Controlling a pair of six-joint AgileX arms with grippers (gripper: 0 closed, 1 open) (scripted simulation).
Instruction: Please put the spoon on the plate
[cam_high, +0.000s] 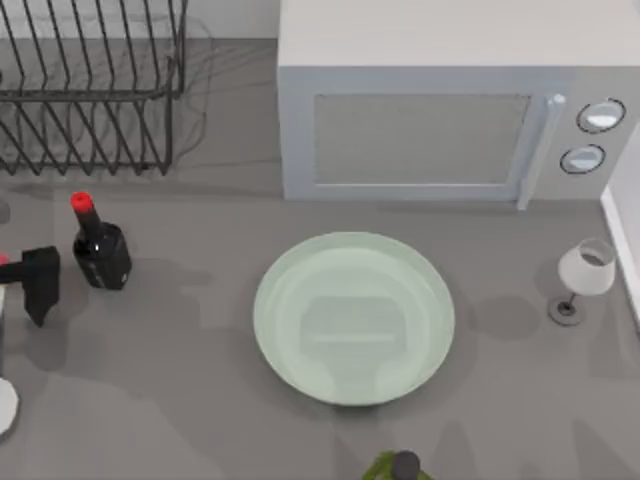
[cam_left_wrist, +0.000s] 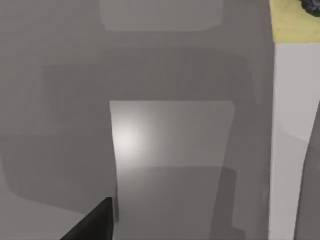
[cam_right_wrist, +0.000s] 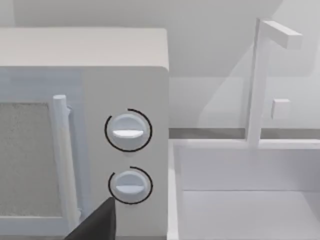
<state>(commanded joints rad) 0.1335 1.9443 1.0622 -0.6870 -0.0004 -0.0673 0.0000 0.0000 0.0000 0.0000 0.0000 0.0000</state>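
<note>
Left end effector (cam_high: 38, 285) hangs at the bench's (cam_high: 180, 400) left edge, just beside a dark bottle (cam_high: 100, 255); whether it is open or closed cannot be told. The right end effector (cam_right_wrist: 97, 225) is parked facing the microwave (cam_right_wrist: 85, 125); its state likewise cannot be told.

The spoon (cam_high: 4, 405) lies at the extreme left edge, largely cut off, well apart from the plate (cam_high: 280, 270).

Risks, as judged:
- A grasp near the ornament end lets the bowl swing or slip.
- A sideways carry may topple the bottle.

The long axis appears to run front to back, white bowl nearer, red tip farther.
</note>
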